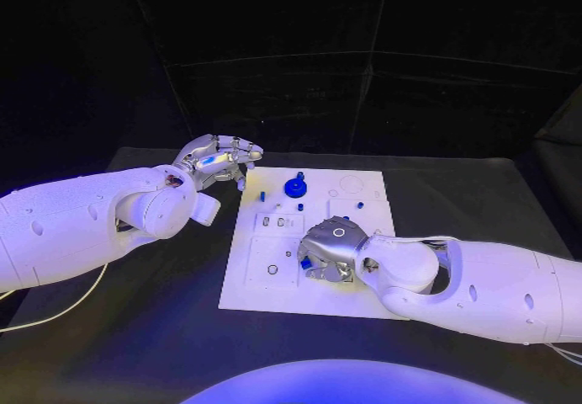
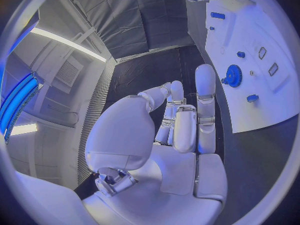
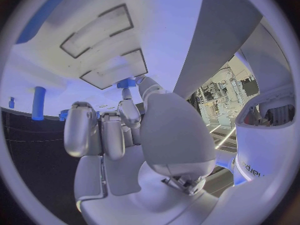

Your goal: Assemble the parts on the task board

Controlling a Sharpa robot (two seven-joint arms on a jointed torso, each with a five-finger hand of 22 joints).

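Head view: the white rectangular task board (image 1: 255, 290) was seen lying flat in the middle of the black table (image 1: 145, 345). The silver left hand (image 1: 216, 160) was held off the board's far left corner, above the table, fingers curled loosely inward with nothing in them — the same was confirmed in the left wrist view (image 2: 181, 120), where no part was touched.

The silver right hand (image 1: 330, 248) was held above the board's near right area, fingers bent toward the surface. A small blue part (image 1: 313, 264) was seen at its fingertips; in the right wrist view a blue piece (image 3: 127, 83) sat at the tip of the fingers (image 3: 128, 110) — whether it was actually pinched or merely touched could not be told.

A blue gear with an upright peg (image 1: 297, 185) was standing at the board's far middle, well apart from both hands. Small blue pegs (image 1: 358, 204) were noted near the far right.
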